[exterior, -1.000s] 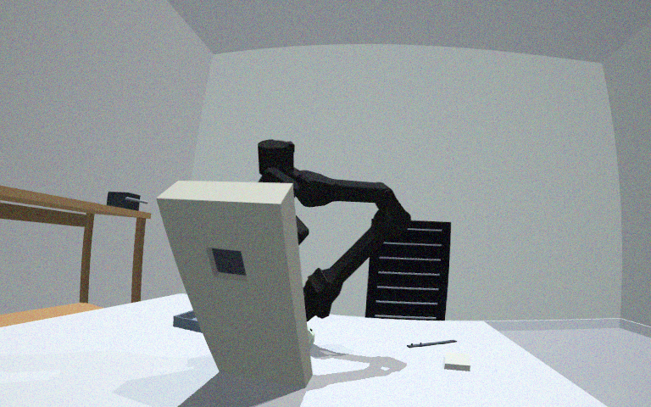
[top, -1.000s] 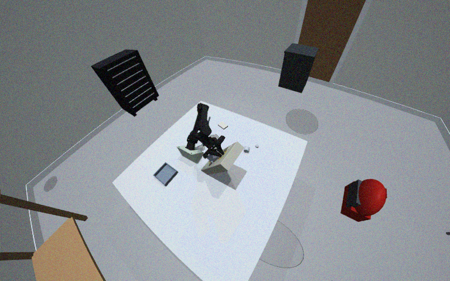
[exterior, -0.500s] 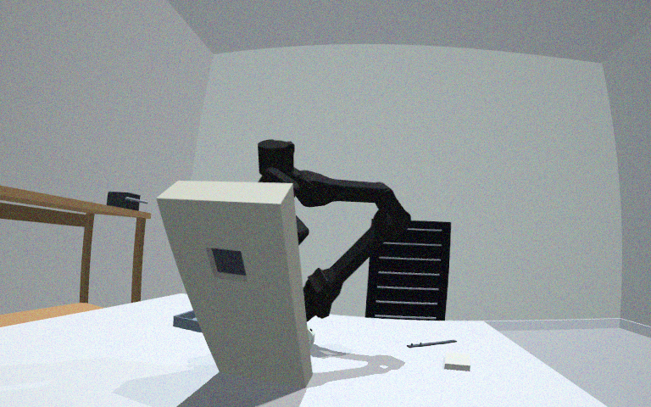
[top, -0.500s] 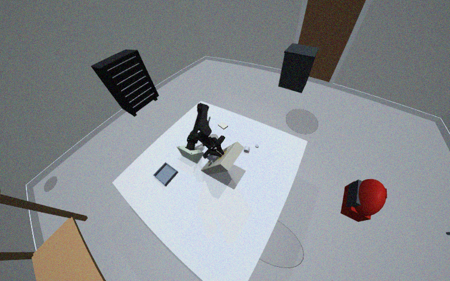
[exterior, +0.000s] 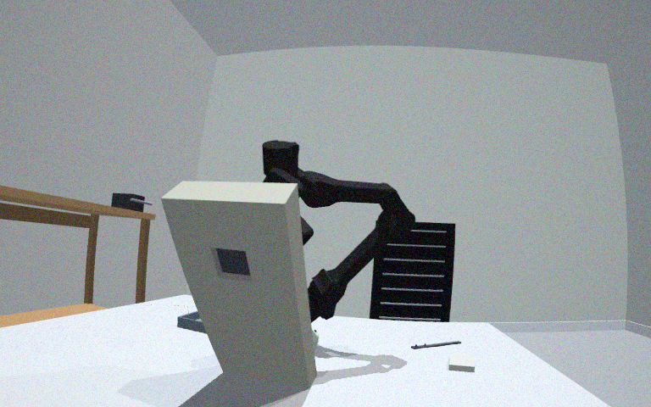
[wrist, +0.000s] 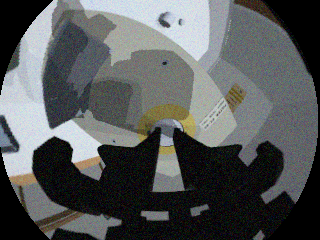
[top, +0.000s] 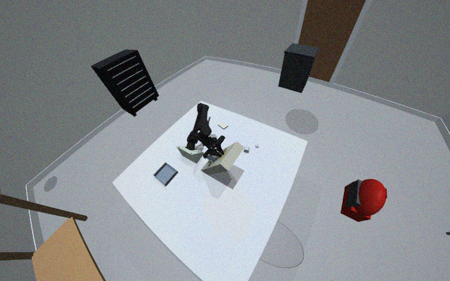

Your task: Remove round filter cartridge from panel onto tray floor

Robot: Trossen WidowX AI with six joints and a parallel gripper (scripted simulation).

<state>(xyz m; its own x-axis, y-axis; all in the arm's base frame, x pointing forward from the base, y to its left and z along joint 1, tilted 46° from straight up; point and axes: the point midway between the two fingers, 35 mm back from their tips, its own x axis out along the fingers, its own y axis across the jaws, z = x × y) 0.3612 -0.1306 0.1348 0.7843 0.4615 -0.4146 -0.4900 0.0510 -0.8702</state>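
A black robot arm [top: 203,124] [exterior: 359,192] reaches to a leaning beige service panel [top: 236,152] [exterior: 240,230] [wrist: 212,107], its gripper [top: 214,154] [wrist: 166,130] pinching the round, pale filter cartridge [wrist: 172,123], which sits inside a yellow ring [wrist: 189,119] on the panel's face. The grip appears made, but the cartridge looks to be in the panel; how far it has come out cannot be told. Pulling it free, laying it in the blue-grey tray [top: 160,168] [exterior: 191,327] [wrist: 5,131], letting go and backing away all remain.
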